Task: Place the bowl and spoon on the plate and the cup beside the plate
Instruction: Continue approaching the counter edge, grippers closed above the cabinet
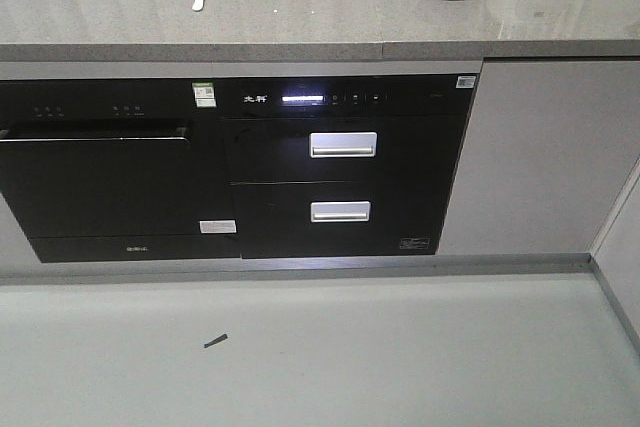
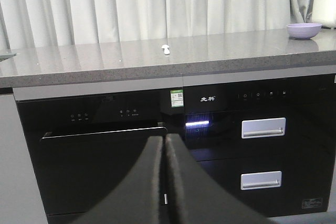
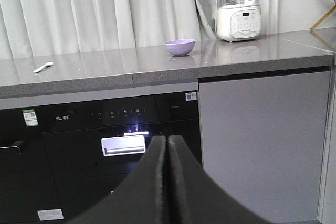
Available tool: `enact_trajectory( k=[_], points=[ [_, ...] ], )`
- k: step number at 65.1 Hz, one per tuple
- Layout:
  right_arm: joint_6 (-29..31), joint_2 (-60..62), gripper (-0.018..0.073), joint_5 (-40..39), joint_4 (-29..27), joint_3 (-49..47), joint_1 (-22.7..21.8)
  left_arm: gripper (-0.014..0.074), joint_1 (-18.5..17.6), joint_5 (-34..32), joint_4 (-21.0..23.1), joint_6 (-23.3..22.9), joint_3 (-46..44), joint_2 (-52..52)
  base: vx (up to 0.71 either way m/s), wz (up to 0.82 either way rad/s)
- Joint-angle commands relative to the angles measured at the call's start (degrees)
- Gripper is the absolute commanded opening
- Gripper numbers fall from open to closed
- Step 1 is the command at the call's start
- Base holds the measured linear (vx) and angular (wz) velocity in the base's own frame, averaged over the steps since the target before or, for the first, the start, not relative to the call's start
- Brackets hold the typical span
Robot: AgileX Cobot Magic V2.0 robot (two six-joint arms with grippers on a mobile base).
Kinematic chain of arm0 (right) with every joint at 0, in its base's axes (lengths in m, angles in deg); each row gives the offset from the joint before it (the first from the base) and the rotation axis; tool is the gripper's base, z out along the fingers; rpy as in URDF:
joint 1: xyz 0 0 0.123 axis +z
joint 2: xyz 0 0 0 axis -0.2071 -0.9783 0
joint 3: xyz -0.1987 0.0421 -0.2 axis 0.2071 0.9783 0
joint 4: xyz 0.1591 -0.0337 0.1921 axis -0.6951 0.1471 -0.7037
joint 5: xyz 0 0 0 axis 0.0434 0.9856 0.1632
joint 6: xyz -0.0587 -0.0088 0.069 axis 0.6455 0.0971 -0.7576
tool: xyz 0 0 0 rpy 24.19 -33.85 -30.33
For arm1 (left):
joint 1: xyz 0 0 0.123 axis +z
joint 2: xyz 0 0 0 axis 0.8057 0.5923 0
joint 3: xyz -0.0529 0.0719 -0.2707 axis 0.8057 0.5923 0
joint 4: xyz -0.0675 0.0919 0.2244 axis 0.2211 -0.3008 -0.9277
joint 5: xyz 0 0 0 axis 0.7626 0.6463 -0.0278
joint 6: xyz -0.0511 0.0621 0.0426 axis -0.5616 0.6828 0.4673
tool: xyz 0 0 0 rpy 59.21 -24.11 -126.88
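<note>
Matte black fingers [image 2: 149, 182] (smoothly tapered)

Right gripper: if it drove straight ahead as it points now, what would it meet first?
The right gripper would probably meet the black appliance front, near its silver drawer handle, below the countertop; depth is unclear.

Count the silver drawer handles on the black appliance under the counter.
2. The upper handle sits just below the lit display; the lower handle is directly beneath it. Nothing covers that area, so none seems hidden.
</note>
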Motion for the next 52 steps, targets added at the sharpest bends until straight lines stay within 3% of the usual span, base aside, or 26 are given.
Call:
enact_trajectory(
  k=[1,52],
  points=[
    [0.3,0.8,-0.0002,-4.2,0.6,0.8,-0.4,-0.0006,0.1,-3.9,0.1,-0.5,1.8,-1.0,0.05,0.0],
    [0.3,0.8,-0.0002,-4.2,0.6,0.8,-0.4,-0.0006,0.1,-3.9,0.1,-0.5,1.8,-1.0,0.04,0.0]
  ],
)
